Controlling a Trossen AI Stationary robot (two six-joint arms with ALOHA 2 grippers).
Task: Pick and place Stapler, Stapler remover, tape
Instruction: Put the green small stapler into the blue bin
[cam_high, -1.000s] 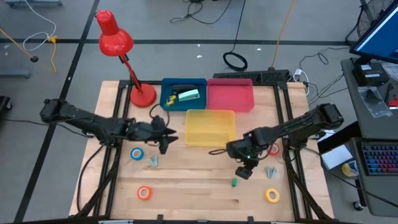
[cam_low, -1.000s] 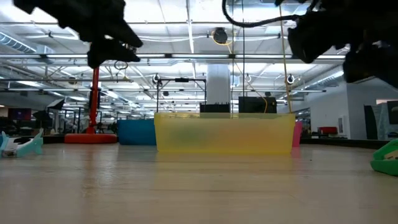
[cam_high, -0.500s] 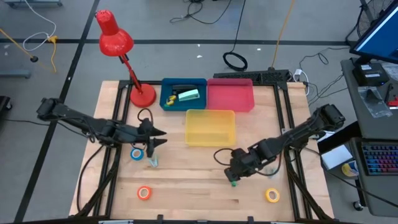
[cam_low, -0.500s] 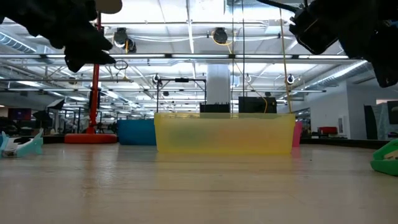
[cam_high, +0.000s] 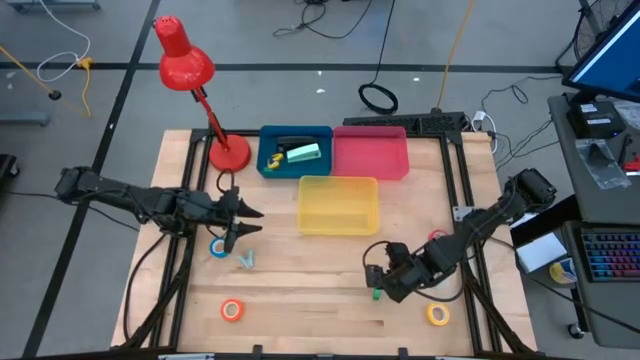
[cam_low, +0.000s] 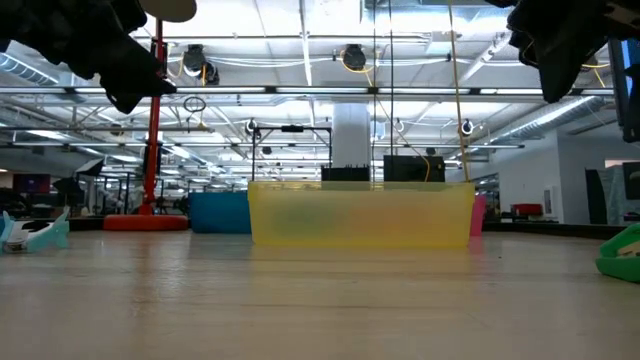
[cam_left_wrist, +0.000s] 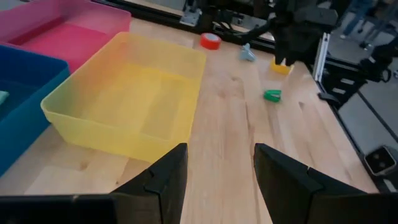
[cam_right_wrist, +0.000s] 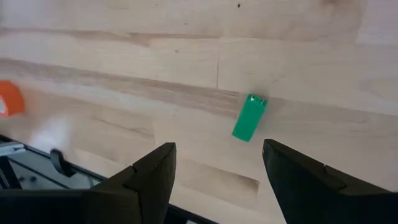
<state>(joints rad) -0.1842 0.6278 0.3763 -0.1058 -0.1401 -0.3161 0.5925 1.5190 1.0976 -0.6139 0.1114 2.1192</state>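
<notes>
Green stapler (cam_right_wrist: 249, 117) lies just ahead of the right gripper (cam_right_wrist: 217, 168), jaws released. Best descend centred across its narrow sides. Left gripper (cam_left_wrist: 217, 171), released too, waits beside the yellow bin (cam_left_wrist: 134, 99).

The right gripper (cam_high: 383, 283) has turned and shifted slightly left and is now held, fingers apart, over the small green stapler (cam_right_wrist: 249, 117). The red tape (cam_high: 438, 237), previously covered by the right arm, is now exposed. The left gripper (cam_high: 243, 222) has been drawn back leftward from the bin, next to the blue tape (cam_high: 219, 247).
</notes>
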